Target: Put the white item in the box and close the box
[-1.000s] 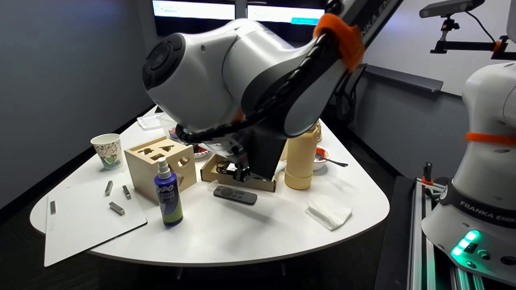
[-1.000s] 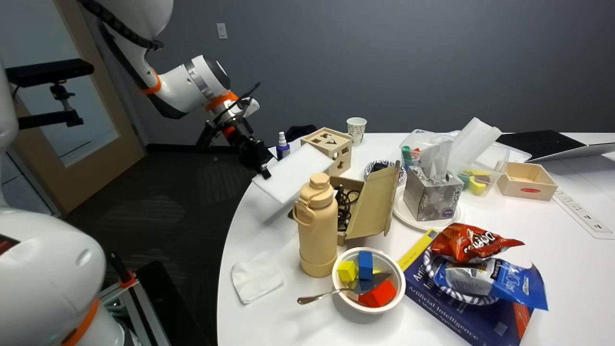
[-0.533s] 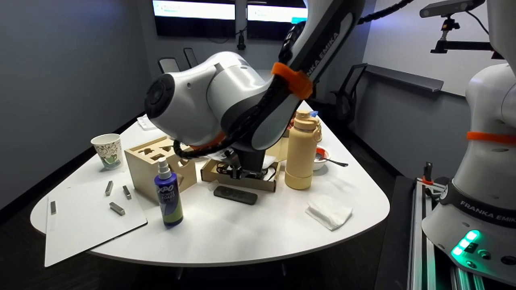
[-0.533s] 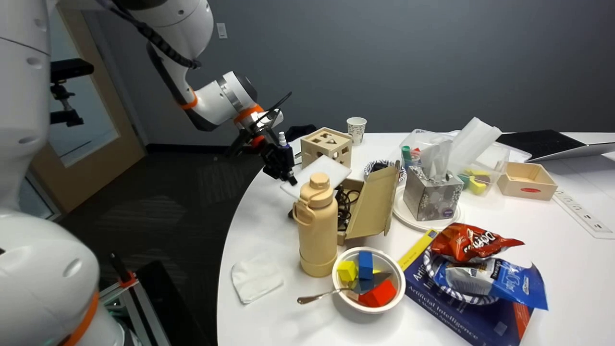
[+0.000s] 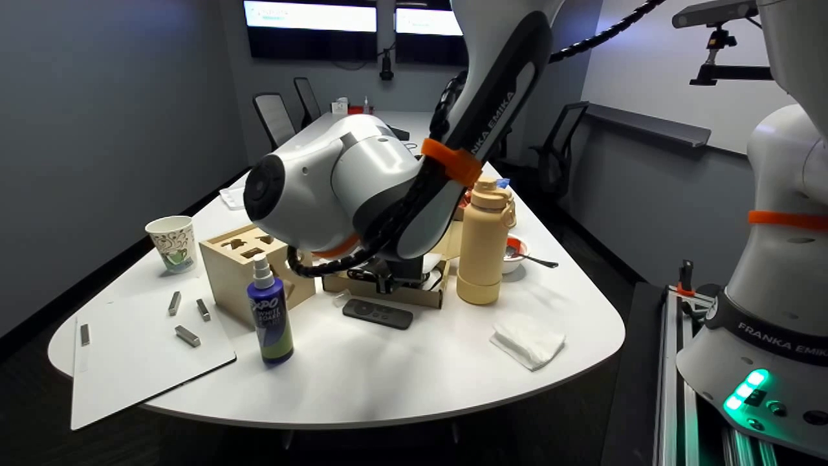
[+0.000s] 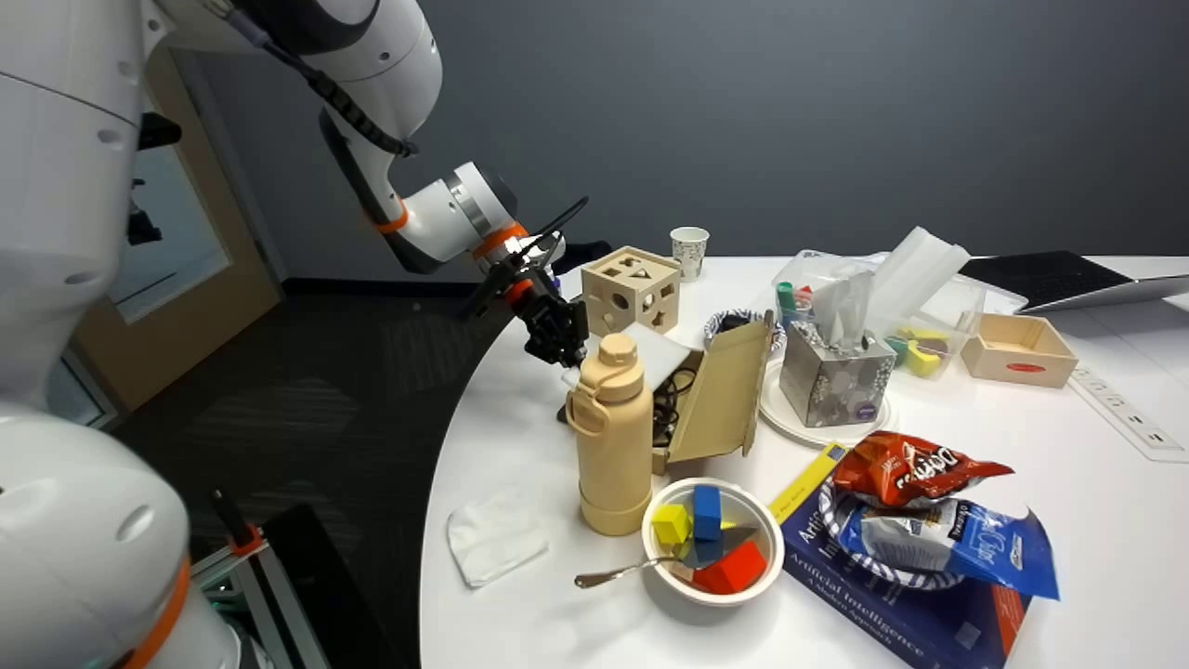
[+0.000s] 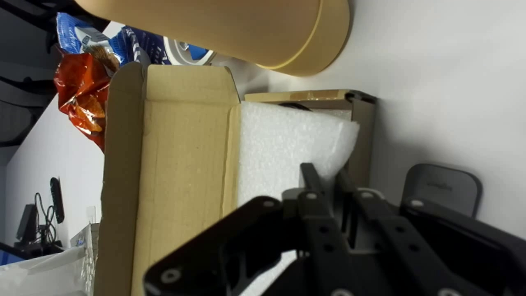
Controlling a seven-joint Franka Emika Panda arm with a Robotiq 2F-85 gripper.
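In the wrist view, the gripper (image 7: pixel 326 174) was found pinching the white pad (image 7: pixel 279 144) by the edge opposite the lid (image 7: pixel 185 156). The pad lay over the mouth of the cardboard box (image 7: pixel 363 133), appearing to reach the lid's fold line; the lid stood unfolded. Placement was judged nearly complete but not confirmed. The held edge called for lowering just inside the wall opposite the lid, to avoid catching the rim.

In an exterior view, the pad was partly hidden behind the bottle (image 6: pixel 615 446). Cables (image 6: pixel 664 413) in the box showed beside it and could prop it up; levelling the pad before release, then a light press, was advised.

In an exterior view, the arm (image 5: pixel 375 168) hid most of the pad; how deep it sat could not be told. The gripper showed near the box's front wall, the remote (image 5: pixel 377 313) lying just before it. The bottle stood just beside the box's end, so a straight upward withdrawal was recommended ahead of closing the lid
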